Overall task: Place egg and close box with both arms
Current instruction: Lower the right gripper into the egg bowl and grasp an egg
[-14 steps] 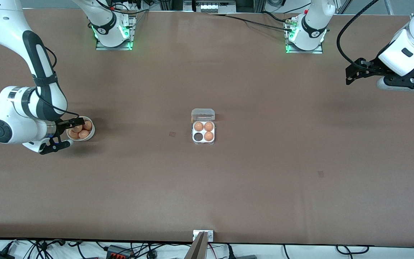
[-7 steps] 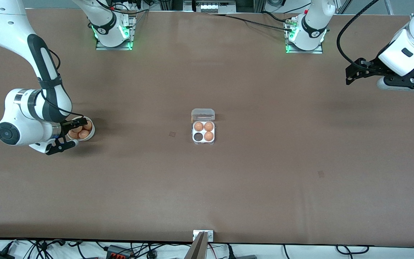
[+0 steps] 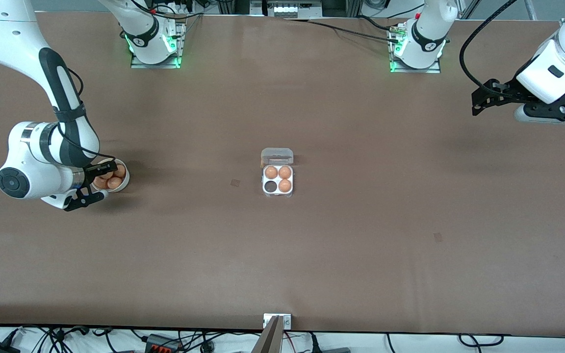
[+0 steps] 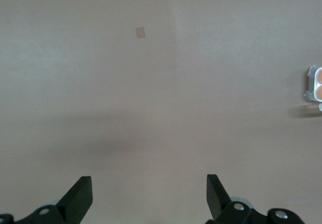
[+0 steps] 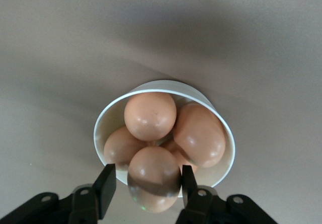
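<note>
Right gripper (image 5: 146, 182) at the bowl (image 5: 223, 123), fingers either side of the top egg (image 5: 153, 178), contact unclear | left gripper (image 4: 149, 198) spread, waiting far from the bowl | box (image 3: 277, 177) mid-table, lid up, one cell empty | egg smooth, brittle: pinch midsection lightly

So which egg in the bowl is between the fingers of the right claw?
The egg at the bowl rim, lowest in the right wrist view. The right claw has one finger on each side of it; the other eggs lie deeper in the bowl, outside the fingers.
</note>
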Robot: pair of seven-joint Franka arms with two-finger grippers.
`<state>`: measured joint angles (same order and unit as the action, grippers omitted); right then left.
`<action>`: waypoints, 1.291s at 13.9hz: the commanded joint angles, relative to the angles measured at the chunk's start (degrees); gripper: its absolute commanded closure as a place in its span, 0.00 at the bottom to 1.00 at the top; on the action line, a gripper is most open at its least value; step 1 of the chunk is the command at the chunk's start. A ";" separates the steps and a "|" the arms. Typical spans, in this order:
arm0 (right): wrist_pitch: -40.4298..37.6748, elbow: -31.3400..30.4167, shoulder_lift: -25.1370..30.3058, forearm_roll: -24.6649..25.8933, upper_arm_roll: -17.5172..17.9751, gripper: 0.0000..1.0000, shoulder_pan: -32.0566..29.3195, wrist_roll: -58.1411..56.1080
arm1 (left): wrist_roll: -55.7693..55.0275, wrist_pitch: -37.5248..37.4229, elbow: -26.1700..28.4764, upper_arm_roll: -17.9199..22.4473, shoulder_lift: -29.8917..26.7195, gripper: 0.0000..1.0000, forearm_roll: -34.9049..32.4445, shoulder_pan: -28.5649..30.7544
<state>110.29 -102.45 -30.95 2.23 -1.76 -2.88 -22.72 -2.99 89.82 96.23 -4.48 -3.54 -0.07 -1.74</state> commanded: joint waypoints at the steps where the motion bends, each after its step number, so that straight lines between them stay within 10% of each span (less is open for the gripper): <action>1: 0.36 -0.47 0.36 0.84 0.17 0.50 -0.11 -1.53 | 0.53 -1.05 -0.70 -0.35 -0.33 0.00 -0.28 0.33; 10: -1.47 0.84 0.97 0.84 0.26 0.69 -0.02 -3.47 | 0.53 -1.05 -0.70 -0.44 -0.33 0.00 -0.28 0.24; 18: -10.28 14.73 1.06 -3.09 4.29 0.77 0.33 -4.09 | 0.53 -1.05 -0.70 -0.44 -0.33 0.00 -0.28 0.24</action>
<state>101.38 -90.25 -29.99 1.50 0.39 -2.59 -26.20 -2.99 89.82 96.23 -4.54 -3.54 -0.07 -1.75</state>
